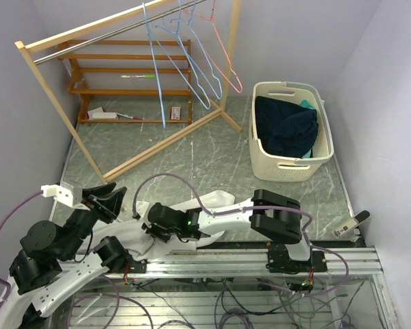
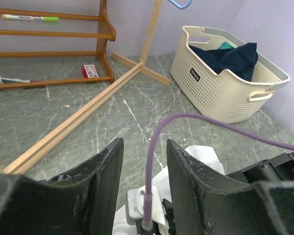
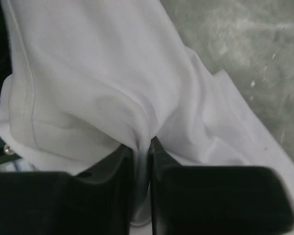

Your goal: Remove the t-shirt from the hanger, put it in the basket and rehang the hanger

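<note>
The white t-shirt (image 3: 103, 83) lies bunched on the green marbled floor near the arms' bases. It also shows in the top view (image 1: 142, 209) and in the left wrist view (image 2: 202, 155). My right gripper (image 3: 143, 164) is shut on a fold of it, low to the floor (image 1: 149, 225). My left gripper (image 2: 144, 161) (image 1: 108, 203) is open and empty, just left of the right wrist, pointing level above it. Blue and pink wire hangers (image 1: 195, 65) hang bare on the wooden rack's rail. No hanger shows in the shirt.
The wooden rack's base bar (image 1: 161, 142) crosses the floor diagonally. A wooden shelf (image 1: 133, 68) stands behind it. A cream laundry basket (image 1: 288, 164) with dark clothes stands at the right, also in the left wrist view (image 2: 210, 83). A purple cable (image 2: 159, 142) loops down to my right wrist.
</note>
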Robot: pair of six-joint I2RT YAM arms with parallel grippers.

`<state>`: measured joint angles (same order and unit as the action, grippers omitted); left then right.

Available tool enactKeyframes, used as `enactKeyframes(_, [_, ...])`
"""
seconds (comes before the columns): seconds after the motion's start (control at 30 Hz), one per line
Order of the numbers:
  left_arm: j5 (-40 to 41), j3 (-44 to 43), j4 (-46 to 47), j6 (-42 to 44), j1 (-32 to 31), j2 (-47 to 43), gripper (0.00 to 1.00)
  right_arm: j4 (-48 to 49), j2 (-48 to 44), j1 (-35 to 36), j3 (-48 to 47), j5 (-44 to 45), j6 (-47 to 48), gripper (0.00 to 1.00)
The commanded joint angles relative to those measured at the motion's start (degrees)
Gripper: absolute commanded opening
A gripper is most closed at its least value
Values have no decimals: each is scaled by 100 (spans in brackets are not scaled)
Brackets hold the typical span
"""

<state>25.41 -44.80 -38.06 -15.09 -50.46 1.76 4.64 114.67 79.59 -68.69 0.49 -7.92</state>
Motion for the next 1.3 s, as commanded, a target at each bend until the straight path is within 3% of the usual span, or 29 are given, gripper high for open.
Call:
enactKeyframes(0.0, [108, 46, 10, -70, 18, -96, 52, -744, 344, -48, -280, 805, -370, 0])
enactKeyframes(0.13, [101, 48, 10, -65, 11, -113, 52, -1023, -227, -340, -153, 1163, -572, 0])
enactKeyframes(0.27, [103, 45, 12, -69, 13, -118, 52, -1223, -1319, -1079, 156, 1084, -845, 0])
enactKeyframes(0.47, [97, 50, 13, -60, 20, -155, 52, -1364, -3327, -2976, 746, 154, -1450, 0])
enactKeyframes(0.57, [84, 50, 17, -58, 25, -162, 52, -1753, -4182, -3781, 629, 468, -1540, 0])
enactKeyframes(0.7, [73, 52, 24, -48, 23, -164, 52, -2077, -4663, -4764, 113, 599, -1682, 0])
enactKeyframes(0.93, [67, 50, 18, -57, 25, -168, 52, -2200, -3908, -6140, -1557, 450, -1866, 0])
enactKeyframes(1.27, [78, 50, 18, -60, 22, -169, 52, -3377, -1390, -7708, -6143, -191, -2222, 0])
